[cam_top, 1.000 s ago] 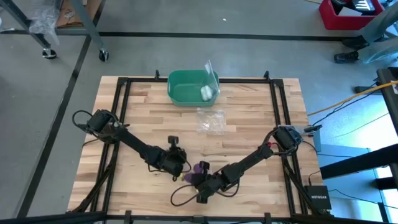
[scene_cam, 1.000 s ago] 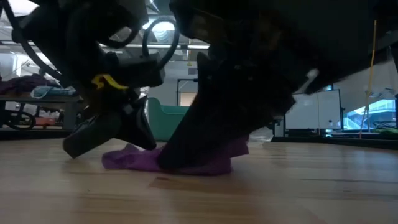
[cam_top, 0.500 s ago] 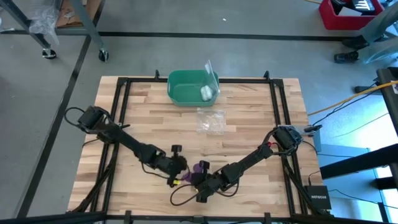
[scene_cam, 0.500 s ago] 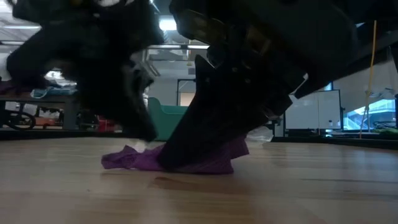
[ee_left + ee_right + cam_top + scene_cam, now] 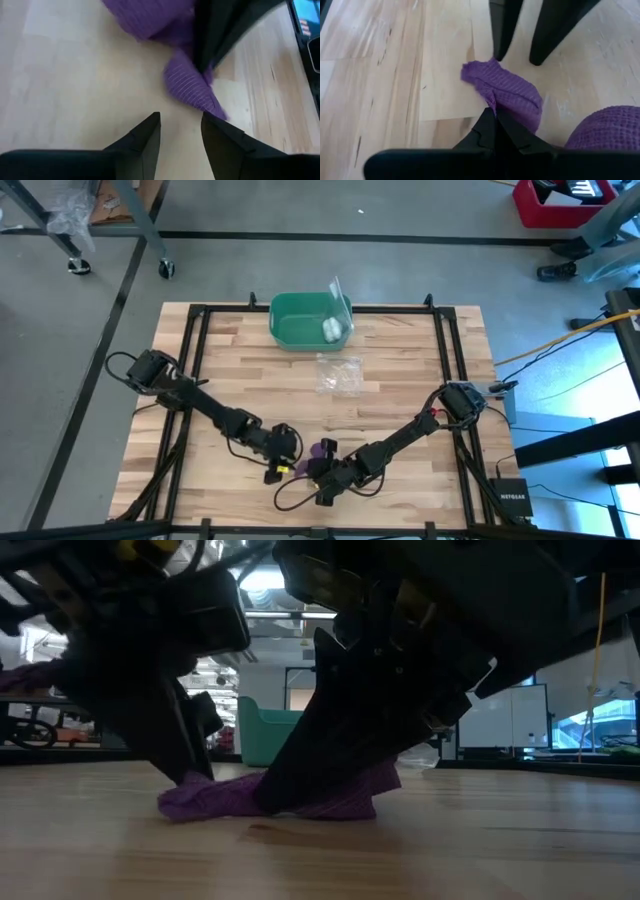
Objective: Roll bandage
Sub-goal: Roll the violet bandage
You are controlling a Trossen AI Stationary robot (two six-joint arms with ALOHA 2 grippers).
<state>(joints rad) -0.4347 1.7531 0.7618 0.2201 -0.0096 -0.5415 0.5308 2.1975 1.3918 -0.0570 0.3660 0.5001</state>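
Two hands meet at the bandage (image 5: 322, 456) near the worktop's (image 5: 400, 360) front edge. Left hand (image 5: 181, 131) has just released; its fingers now stand apart, just short of the loose purple tail. Right hand (image 5: 493, 121) stays clenched, pinning that tail. Rolling is unfinished. Wrist views show the parted fingers and the roll; the low view shows both hands at the bandage.
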